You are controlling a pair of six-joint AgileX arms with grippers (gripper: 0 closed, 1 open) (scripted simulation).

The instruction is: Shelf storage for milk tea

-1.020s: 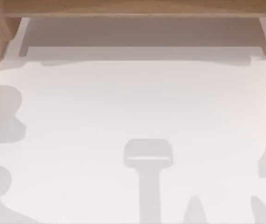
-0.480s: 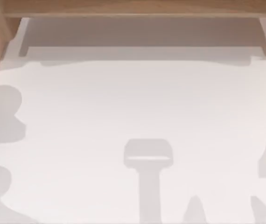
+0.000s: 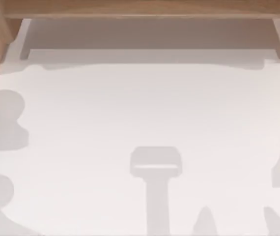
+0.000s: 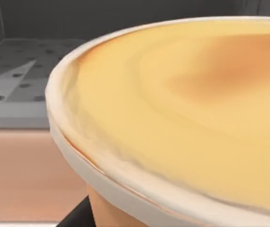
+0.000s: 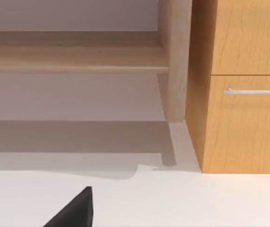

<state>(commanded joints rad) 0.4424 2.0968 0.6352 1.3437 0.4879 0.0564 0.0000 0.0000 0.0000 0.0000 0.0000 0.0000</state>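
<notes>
Right now your left wrist camera sits very close to the milk tea (image 4: 182, 118), a round tan-orange cup with a smooth yellow-orange top and a pale grey-white rim. A bit of its orange side shows under the rim. It looks tipped toward the camera. Just below the cup you can spot a small dark piece (image 4: 76, 218), black and flat; you cannot tell if it is part of your left gripper. Whether that gripper is clamped on the cup or apart from it is also not clear.

Behind the cup lies a grey panel with little round holes (image 4: 16, 85). Under that runs a pinkish-brown band (image 4: 21, 175).

Look from above and you see the white table (image 3: 140, 113) with soft grey shadows on it. One shadow near the middle front has a wide head on a straight stem. More round shadows sit at the left edge.

At the far side of the table stands the shelf (image 3: 140, 9), a wide light-brown wooden board with pale upright side supports. The space under the board is in shade.

Your right wrist camera looks at the shelf's long board and one pale post (image 5: 175, 61) standing on the table. Touching that post is an orange-brown wooden cabinet (image 5: 244, 118) with a thin silver handle (image 5: 256, 91). One black fingertip of your right gripper (image 5: 76, 210) pokes in low over the table. You cannot tell if it is spread or closed.
</notes>
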